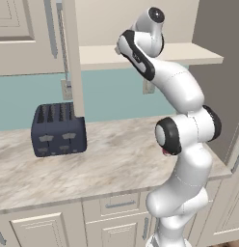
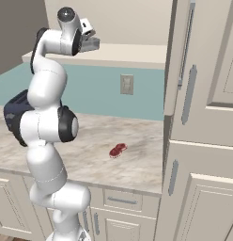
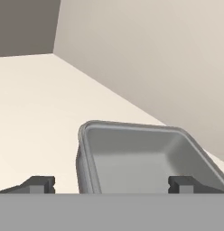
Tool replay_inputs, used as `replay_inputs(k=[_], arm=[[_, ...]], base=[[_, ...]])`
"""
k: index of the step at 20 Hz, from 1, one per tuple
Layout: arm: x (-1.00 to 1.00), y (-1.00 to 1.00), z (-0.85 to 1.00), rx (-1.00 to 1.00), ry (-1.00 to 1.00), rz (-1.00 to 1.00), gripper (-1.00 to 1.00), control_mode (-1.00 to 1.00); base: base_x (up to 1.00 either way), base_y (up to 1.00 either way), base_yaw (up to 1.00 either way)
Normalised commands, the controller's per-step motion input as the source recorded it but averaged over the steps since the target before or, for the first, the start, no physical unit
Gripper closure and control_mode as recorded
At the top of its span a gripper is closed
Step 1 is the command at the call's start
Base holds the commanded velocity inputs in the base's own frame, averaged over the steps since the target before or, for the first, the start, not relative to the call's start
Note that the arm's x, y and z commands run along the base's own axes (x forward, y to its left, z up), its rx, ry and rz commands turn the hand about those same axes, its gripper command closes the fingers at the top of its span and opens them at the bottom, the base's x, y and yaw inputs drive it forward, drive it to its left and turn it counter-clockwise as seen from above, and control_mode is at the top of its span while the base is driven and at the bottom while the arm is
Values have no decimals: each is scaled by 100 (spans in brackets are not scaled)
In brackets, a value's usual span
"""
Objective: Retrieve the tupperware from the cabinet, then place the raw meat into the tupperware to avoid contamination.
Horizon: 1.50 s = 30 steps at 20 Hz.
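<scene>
- Fingers stand spread wide and grasp nothing; in the hand view one dark tip rises outside the near wall of the tupperware, the other over its hollow, so the wall lies between them.
- Gripper, seen from the right base view, reaches in at the level of the shelf of the cabinet, whose door hangs open.
- Tupperware: a pale grey open box, empty, resting on the beige shelf near the back wall; whether the tips already touch its rim cannot be told from this angle.
- Raw meat: a small red chunk on the marbled counter, well below and apart from the shelf; the toaster sits farther to the left.
- Risk 1: closing too high on the thin wall may let the box slip or tip off the shelf edge.
- Risk 2: pushing forward before closing may shove the light box against the back wall.
- Risk 3: on withdrawal, the arm or the box may strike the open door beside the opening.
- Risk 4: a tilted box set down badly leaves a poor target for the meat.
</scene>
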Motion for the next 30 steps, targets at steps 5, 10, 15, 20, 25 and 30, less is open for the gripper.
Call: replay_inputs(k=[5,10,15,20,25,30], arm=[[6,6,0,0,1,0,-100,-100],[0,10,0,0,3,0,-100,-100],[0,7,0,0,3,0,-100,-100],[0,1,0,0,3,0,100,-100],[0,0,-4,0,3,0,100,-100],[0,0,-6,0,4,0,100,-100]], base=[[0,0,0],[0,0,0],[0,0,0],[0,0,0],[0,0,0],[0,0,0]])
